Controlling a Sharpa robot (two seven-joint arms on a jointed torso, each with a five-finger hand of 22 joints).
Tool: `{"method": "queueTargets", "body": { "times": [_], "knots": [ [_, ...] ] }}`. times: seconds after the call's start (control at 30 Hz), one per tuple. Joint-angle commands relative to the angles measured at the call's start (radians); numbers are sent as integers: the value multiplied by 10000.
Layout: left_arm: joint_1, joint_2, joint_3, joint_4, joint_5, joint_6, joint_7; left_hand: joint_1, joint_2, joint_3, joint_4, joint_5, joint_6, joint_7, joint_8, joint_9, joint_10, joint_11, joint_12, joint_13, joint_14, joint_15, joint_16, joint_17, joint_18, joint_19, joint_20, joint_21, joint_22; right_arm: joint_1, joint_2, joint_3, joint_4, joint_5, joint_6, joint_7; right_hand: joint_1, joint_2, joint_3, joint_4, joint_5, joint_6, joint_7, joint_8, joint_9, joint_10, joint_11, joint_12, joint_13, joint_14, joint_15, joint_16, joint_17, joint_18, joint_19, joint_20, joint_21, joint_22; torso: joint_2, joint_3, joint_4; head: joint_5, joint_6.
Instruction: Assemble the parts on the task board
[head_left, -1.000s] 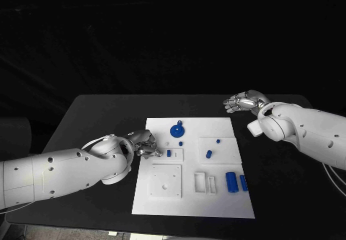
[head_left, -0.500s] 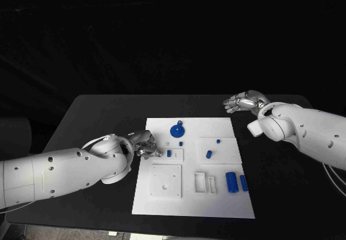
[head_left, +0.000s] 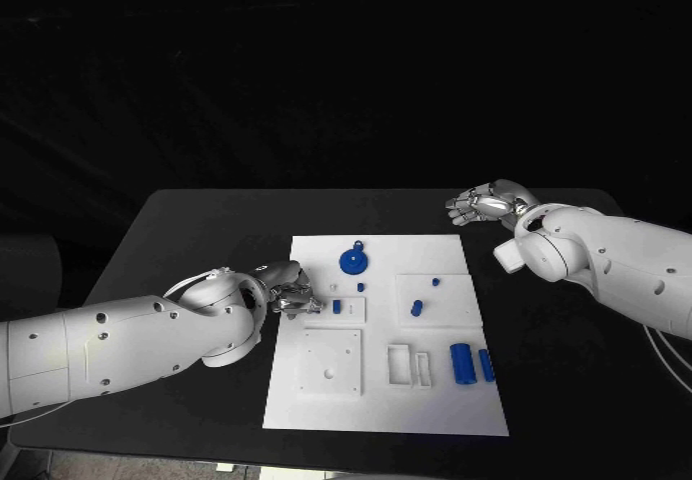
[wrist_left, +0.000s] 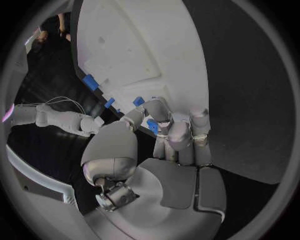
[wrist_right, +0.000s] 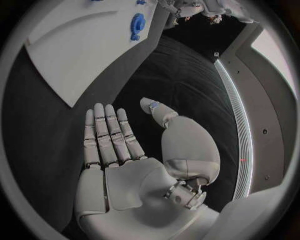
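On black table (head_left: 188, 230) | task board (head_left: 433, 250) between both hands

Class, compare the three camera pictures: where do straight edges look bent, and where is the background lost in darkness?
In the left wrist view the task board edges curve; in the right wrist view its edge bows too, beside the right hand; in the head view the board looks straight, while everything behind the table is black.

White task board (head_left: 433, 405) lies flat mid-table; small blue parts (head_left: 462, 363) lie scattered across it
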Motion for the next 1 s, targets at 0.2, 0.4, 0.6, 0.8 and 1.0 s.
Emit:
{"method": "queueTargets", "body": {
  "times": [0.2,0.4,0.6,0.8,1.0],
  "knots": [
    [-78,93,-72,-53,110,607,-189,-61,-285,8,98,-231,395,-176,-74,-17,-104,6,27,2,-22,-54,28,-7,122,-43,-1034,61,146,-3,21,5,-1,0,142,71,-79,11,-22,45,44,-81,214,55,-18,31,61,-62,-8,-51,12,63,-14,140,-16,64,-49,13,-1,4,1,-25,5],
    [-77,125,-71,-84,110,614,-198,-25,-440,30,88,-247,379,-171,-80,-19,-109,11,17,-7,-27,-51,13,-20,133,-44,-1037,65,143,-3,30,5,-5,0,153,73,-83,11,-21,49,46,-81,214,57,-20,32,61,-62,-8,-52,12,63,-16,141,-18,64,-51,14,-4,5,3,-20,18],
    [-76,161,-70,-96,109,678,-210,213,-378,125,-88,0,370,-167,-70,-13,-101,18,11,-18,-19,-44,3,-35,147,-37,-1035,82,141,-3,43,5,-10,0,164,73,-87,14,-20,53,48,-80,213,59,-21,34,60,-62,-8,-53,12,65,-18,142,-18,65,-52,15,-1,6,-3,-16,20],
    [-70,225,-69,-96,109,760,-200,411,-256,179,-396,1035,367,-155,-48,0,-90,30,13,-28,-10,-31,11,-43,136,-36,-1015,108,139,-3,41,5,2,2,183,78,-91,14,-21,57,50,-80,213,61,-22,36,59,-62,-7,-55,12,66,-20,143,-19,65,-54,17,-1,10,-1,-31,8],
    [-65,256,-69,-98,84,855,-232,505,-23,200,-750,2013,369,-154,-36,1,-84,34,17,-34,-2,-24,19,-52,119,-29,-1002,131,131,-3,35,5,4,3,184,74,-96,14,-21,61,51,-79,213,63,-23,38,59,-62,-7,-56,13,66,-22,143,-20,66,-56,19,-4,10,-6,-39,5]
  ]
}}
